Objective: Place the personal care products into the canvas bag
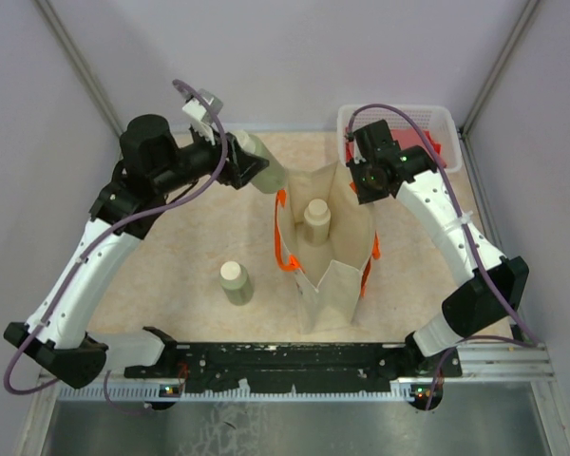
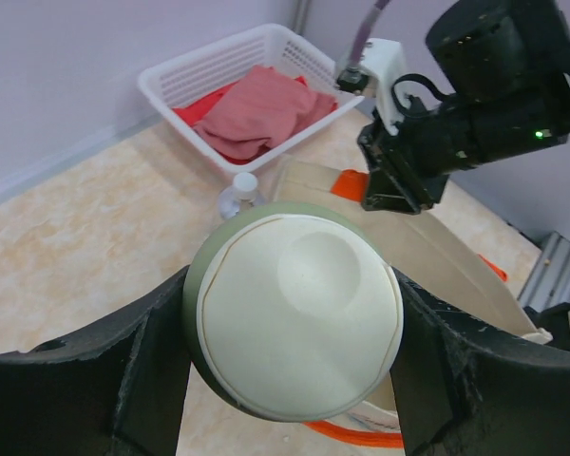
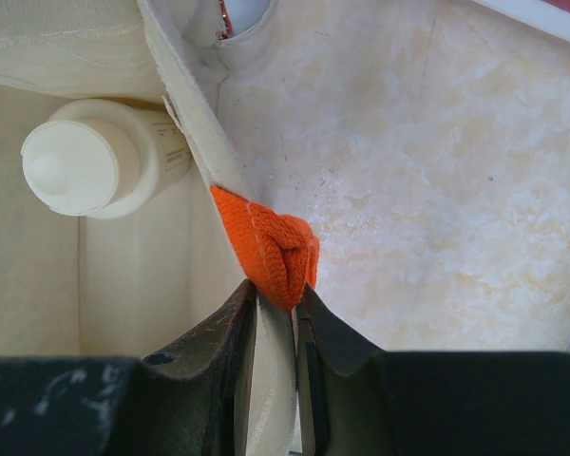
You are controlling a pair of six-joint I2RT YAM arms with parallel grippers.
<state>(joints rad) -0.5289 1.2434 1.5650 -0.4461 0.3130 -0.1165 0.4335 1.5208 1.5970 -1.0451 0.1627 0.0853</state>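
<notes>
While the canvas bag (image 1: 334,285) was stood upright at the middle of the table (image 1: 185,242) with its mouth open, its right rim was pinched by the right gripper (image 3: 277,306). The jaws were seen clamped on the fabric just below an orange strap handle (image 3: 271,242). One cream bottle (image 1: 315,217) was already lodged inside the bag, cap upward. A sage-green bottle (image 2: 294,313) was gripped around its body by the left gripper (image 1: 242,163), whose fingers (image 2: 138,380) were pressed against both of its sides. It was held tilted, just off the bag's far-left corner. A third bottle (image 1: 236,282) was left standing on the table, near the bag's left side. A small clear bottle (image 2: 239,193) was seen between the bag and a white lattice basket (image 2: 195,71), in which a red cloth (image 2: 261,104) was heaped.
</notes>
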